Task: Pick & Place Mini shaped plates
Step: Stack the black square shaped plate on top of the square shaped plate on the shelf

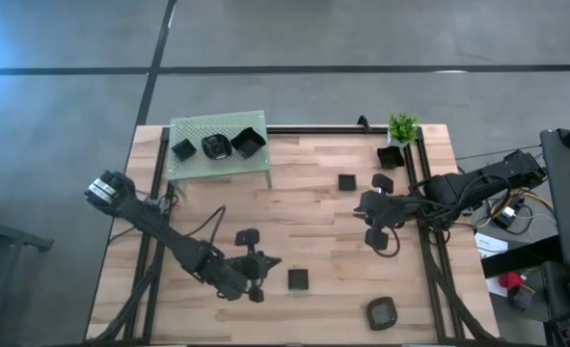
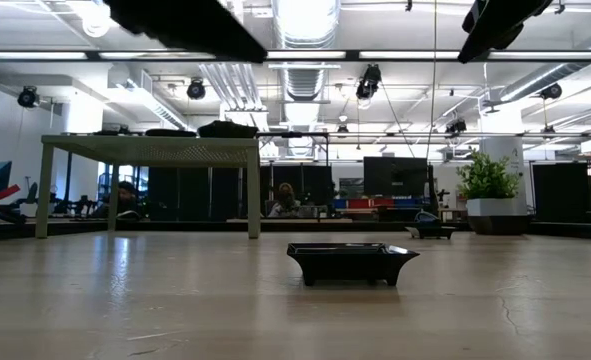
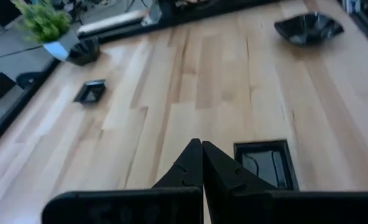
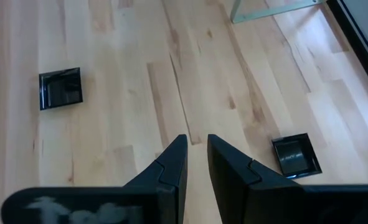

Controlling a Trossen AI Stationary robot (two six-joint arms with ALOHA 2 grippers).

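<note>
Two grippers: both were well above the wooden table (image 1: pixel 304 226), neither holding anything.
Left gripper (image 1: pixel 265 262): lower centre of the high view, fingers pressed tight together; in its wrist view the fingertips (image 3: pixel 199 155) met at a point over bare wood.
Nearest dish: a square plate (image 1: pixel 298 280) lay just right of the left gripper, apart from it; it showed beside the fingers in the left wrist view (image 3: pixel 264 163).
Right gripper (image 1: pixel 368 204): right of centre in the high view, fingers a small way apart with wood showing between them (image 4: pixel 196 152); nothing was between them.
Dishes near it: a square plate (image 1: pixel 347 181) just above it, another (image 1: pixel 382 181) to that one's right.
Lower right: an angular plate (image 1: pixel 381 311) sat alone near the table edge.
Green perforated platform (image 1: pixel 193 164): upper left, carrying three plates: square (image 1: pixel 183 148), round (image 1: pixel 215 146), square (image 1: pixel 248 142).
Potted plant (image 1: pixel 401 127): upper right corner, with a black dish (image 1: pixel 391 155) just below it.
Low view: one plate (image 2: pixel 353 262) stood in the middle of the table.
</note>
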